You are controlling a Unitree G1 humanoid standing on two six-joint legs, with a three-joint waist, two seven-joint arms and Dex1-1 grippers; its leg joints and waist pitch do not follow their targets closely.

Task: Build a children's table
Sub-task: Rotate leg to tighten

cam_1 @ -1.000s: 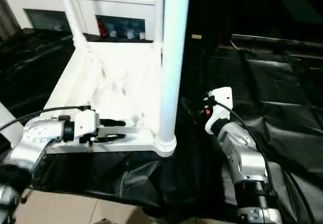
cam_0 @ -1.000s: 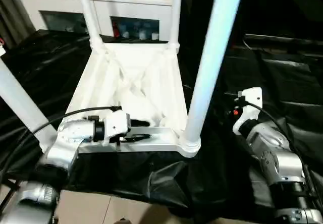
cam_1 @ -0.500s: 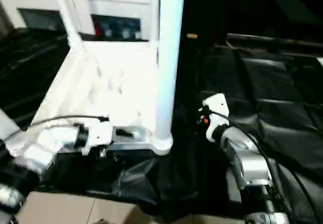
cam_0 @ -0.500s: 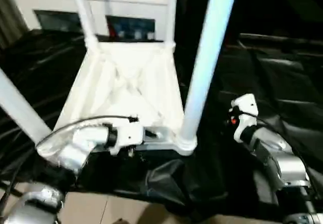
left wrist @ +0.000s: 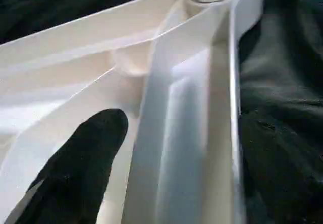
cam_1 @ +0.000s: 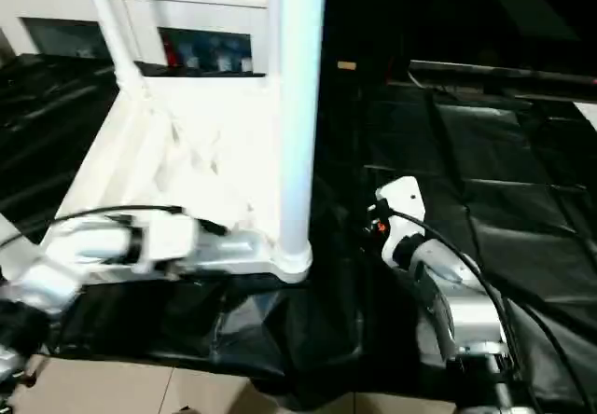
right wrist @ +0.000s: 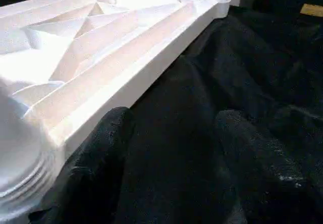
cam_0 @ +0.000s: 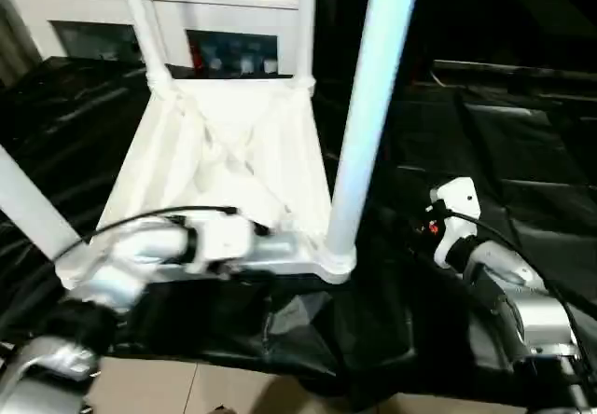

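Where a second ago the left end effector (cam_0: 266, 243) pinched the near rim of the children's table (cam_0: 233, 144), its black fingers (left wrist: 83, 163) now stand wide, one resting inside the ribbed underside, so it seems to have let go, though the head views blur here. The table lies upside down on the black-draped bench (cam_0: 485, 144), and the four legs (cam_0: 368, 106) stand upright in their corner sockets, so assembly looks essentially finished. The right end effector (right wrist: 171, 168) hangs over the black cloth beside the near right corner, fingers parted, gripping nothing.
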